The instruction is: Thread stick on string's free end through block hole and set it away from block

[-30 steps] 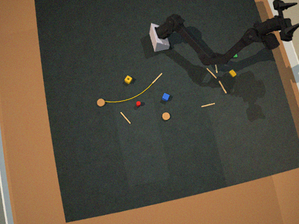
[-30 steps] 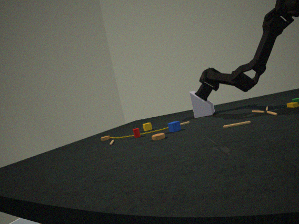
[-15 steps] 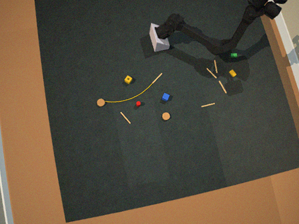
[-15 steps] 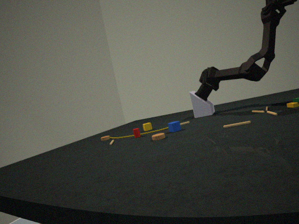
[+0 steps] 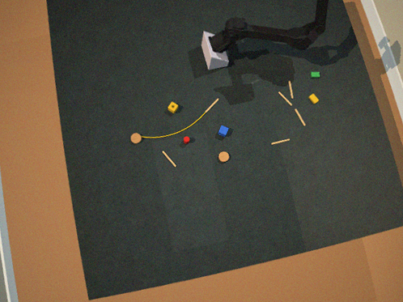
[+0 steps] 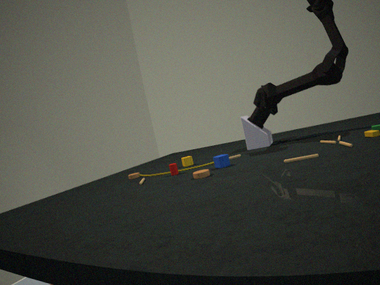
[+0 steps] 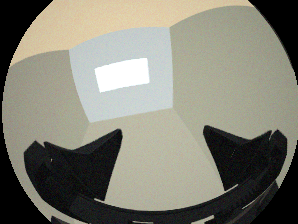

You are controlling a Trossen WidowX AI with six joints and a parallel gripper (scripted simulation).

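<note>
The yellow block with a hole (image 5: pixel 173 107) (image 6: pixel 187 160) stands on the dark mat. A yellow string (image 5: pixel 176 131) (image 6: pixel 157 174) runs from a round wooden button (image 5: pixel 135 137) (image 6: pixel 134 175) to a thin stick (image 5: pixel 212 105) (image 6: pixel 235 156), which lies flat to the right of the block. My gripper (image 7: pixel 162 156) shows only in the wrist view. Its fingers are wide open with nothing between them, and it faces a wall and a bright panel. In the top and exterior views the arm (image 5: pixel 276 33) (image 6: pixel 301 81) rises out of the top of the picture, far from the stick.
The arm's white wedge base (image 5: pixel 214 54) (image 6: pixel 255 135) stands behind the stick. A second button (image 5: pixel 224 157), a blue cube (image 5: pixel 223 130) and a red piece (image 5: pixel 186 140) lie near the string. Loose sticks (image 5: pixel 169 158) (image 5: pixel 280 141) (image 5: pixel 299 116), a green block (image 5: pixel 315 74) and a yellow block (image 5: pixel 314 98) lie around.
</note>
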